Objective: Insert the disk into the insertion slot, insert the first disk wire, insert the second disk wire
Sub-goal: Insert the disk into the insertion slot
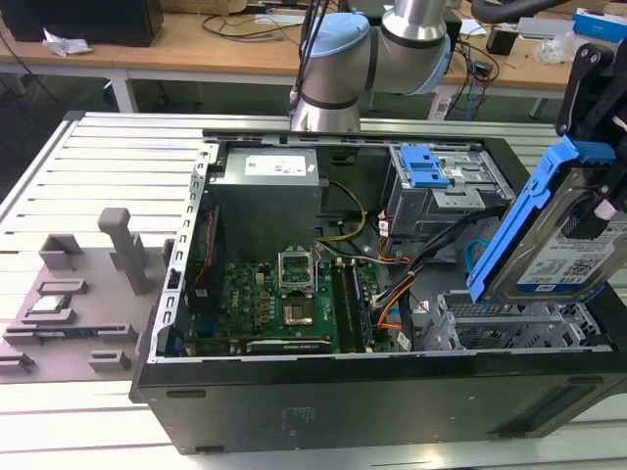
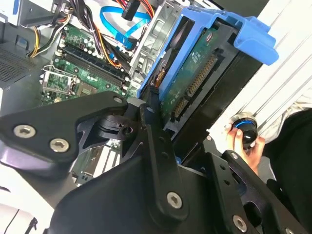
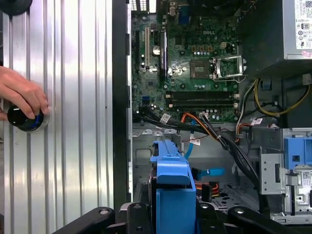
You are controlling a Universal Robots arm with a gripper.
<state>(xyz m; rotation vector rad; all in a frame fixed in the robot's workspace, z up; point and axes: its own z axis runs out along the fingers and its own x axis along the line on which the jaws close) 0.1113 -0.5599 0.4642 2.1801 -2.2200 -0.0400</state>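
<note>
Exterior view: the arm [image 1: 392, 44] rises behind the open computer case [image 1: 294, 411], and its gripper [image 1: 591, 166] comes down at the exterior view's right edge, over the case's near right corner. The gripper is clamped on the disk [image 1: 554, 250], which it holds on edge and tilted. The top end leans toward the exterior view's right and the labelled face is turned to the camera. The disk hangs just above the insertion slot [image 1: 460, 328], the low perforated cage in that corner. Whether its lower corner touches the cage rim cannot be told.

In the second wrist view a black finger [image 2: 155, 131] presses the blue frame along the disk's [image 2: 195, 73] circuit-board side. In the first wrist view the frame's blue end [image 3: 171, 185] stands up between the black gripper parts, over the cage floor.

A person's hand [image 3: 22, 92] rests with its fingers on a round black-and-blue knob [image 3: 22, 118] on the slatted table [image 1: 98, 166] beside the case.

The picture's edge cuts off the gripper's outer side in the exterior view, and the links between the arm's base and the wrist are out of frame. The disk covers only part of the cage's interior. Orange, black and blue cables [image 3: 209, 171] cross beside the slot, and some of their ends are in view.
</note>
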